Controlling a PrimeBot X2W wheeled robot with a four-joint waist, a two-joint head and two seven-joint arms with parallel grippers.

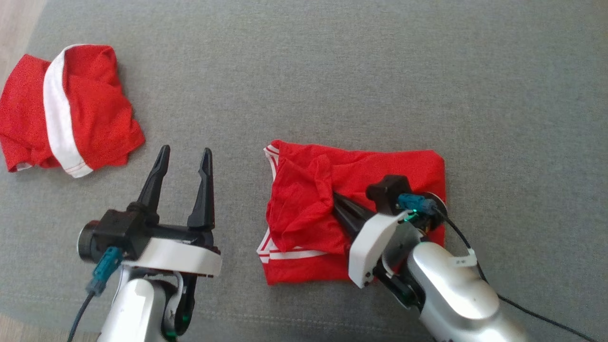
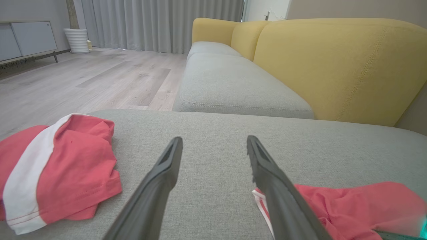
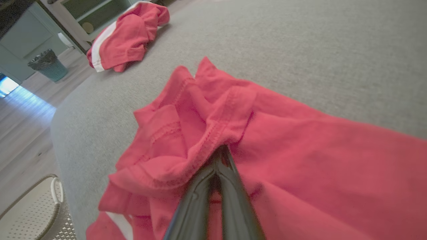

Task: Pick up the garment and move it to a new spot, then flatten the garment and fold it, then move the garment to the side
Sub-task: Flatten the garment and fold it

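The right claw is clamped shut on a hem fold of the garment, which lies bunched around its tips. So thin a pinch may slip on lifting. The left claw gapes wide, empty.

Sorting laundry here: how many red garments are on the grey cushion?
2. The white-banded garment lies at the far left; the other garment lies centre-right, pinched by the shut right gripper. Others may lie outside the views.
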